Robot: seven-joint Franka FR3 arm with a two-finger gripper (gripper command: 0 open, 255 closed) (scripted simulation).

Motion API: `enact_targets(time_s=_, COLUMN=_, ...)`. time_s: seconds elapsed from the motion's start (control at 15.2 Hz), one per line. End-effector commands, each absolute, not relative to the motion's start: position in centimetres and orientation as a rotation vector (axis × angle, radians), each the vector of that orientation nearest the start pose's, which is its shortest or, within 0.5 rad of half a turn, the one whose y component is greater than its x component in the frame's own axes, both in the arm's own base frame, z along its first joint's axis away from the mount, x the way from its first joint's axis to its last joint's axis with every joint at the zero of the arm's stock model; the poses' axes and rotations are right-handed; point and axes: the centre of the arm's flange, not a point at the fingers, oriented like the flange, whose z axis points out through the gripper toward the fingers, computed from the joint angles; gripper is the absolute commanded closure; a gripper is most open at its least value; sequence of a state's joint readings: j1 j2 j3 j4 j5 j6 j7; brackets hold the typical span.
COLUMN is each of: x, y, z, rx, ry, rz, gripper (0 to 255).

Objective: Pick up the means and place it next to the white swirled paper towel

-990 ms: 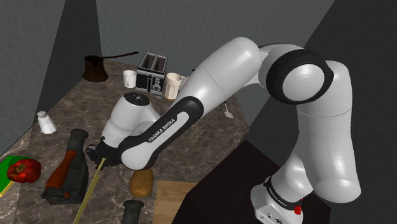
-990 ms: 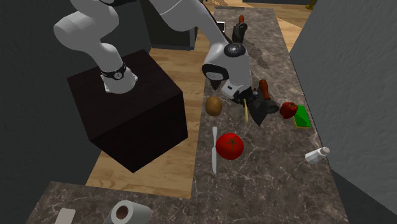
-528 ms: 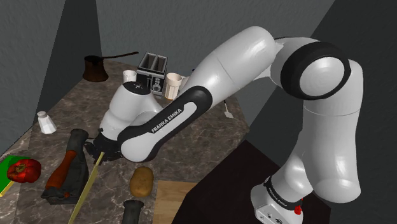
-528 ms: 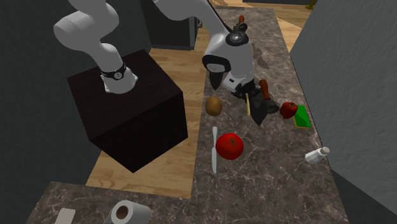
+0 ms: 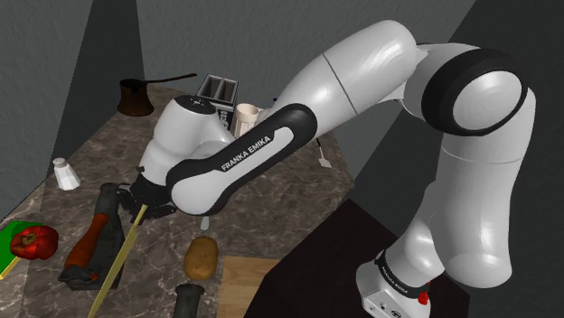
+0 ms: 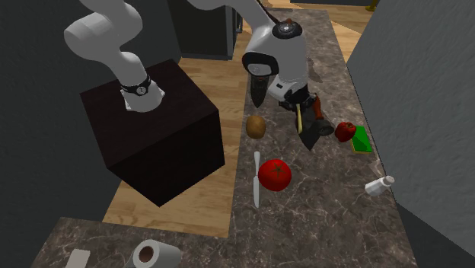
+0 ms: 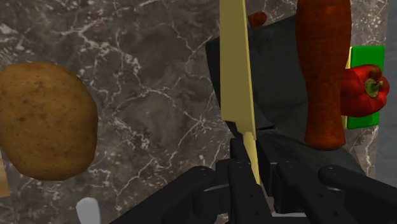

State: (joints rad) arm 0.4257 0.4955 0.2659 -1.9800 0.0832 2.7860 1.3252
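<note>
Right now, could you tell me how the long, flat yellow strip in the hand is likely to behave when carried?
The long, flat yellow strip runs straight without sagging, so probably stiff. The black two-finger hand clasps it near one end, so it may pivot or slip. Being thin, it is likely light.

Robot arm (image 5: 361,72) bearing one readable brand name.
White capital letters spell "FRANKA EMIKA" along the black link (image 5: 237,161) of the forearm, climbing toward the shoulder view's right (the words follow the link's slant). A black ring (image 5: 398,274) at the foot of the arm carries a short run of small white lettering in the shoulder view, too small to read. In the second exterior view that ring (image 6: 139,89) shows a small white mark, which cannot be made out either.
</note>
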Motion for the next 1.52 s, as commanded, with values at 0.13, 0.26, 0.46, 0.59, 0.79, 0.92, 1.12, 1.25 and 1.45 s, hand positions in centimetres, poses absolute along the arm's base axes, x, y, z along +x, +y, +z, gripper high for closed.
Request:
enact_targets(time_s=0.13, x=50.3, y=39.9, z=27.6, rx=-2.585, ry=1.030, rz=-0.051, gripper=255)
enact_targets(time_s=0.26, x=50.3, y=39.9, z=28.7, rx=-2.585, ry=1.030, rz=-0.051, gripper=255)
enact_targets(time_s=0.46, x=50.3, y=39.9, z=30.3, rx=-2.585, ry=1.030, rz=-0.051, gripper=255)
enact_targets(time_s=0.59, x=50.3, y=39.9, z=31.3, rx=-2.585, ry=1.030, rz=-0.051, gripper=255)
enact_targets(time_s=0.79, x=50.3, y=39.9, z=32.9, rx=-2.585, ry=1.030, rz=-0.051, gripper=255)
enact_targets(time_s=0.92, x=50.3, y=39.9, z=34.0, rx=-2.585, ry=1.030, rz=-0.051, gripper=255)
enact_targets(time_s=1.12, x=50.3, y=39.9, z=35.5, rx=-2.585, ry=1.030, rz=-0.051, gripper=255)
enact_targets(time_s=1.25, x=50.3, y=39.9, z=36.6, rx=-2.585, ry=1.030, rz=-0.051, gripper=255)
enact_targets(time_s=1.45, x=50.3, y=39.9, z=38.2, rx=-2.585, ry=1.030, rz=-0.051, gripper=255)
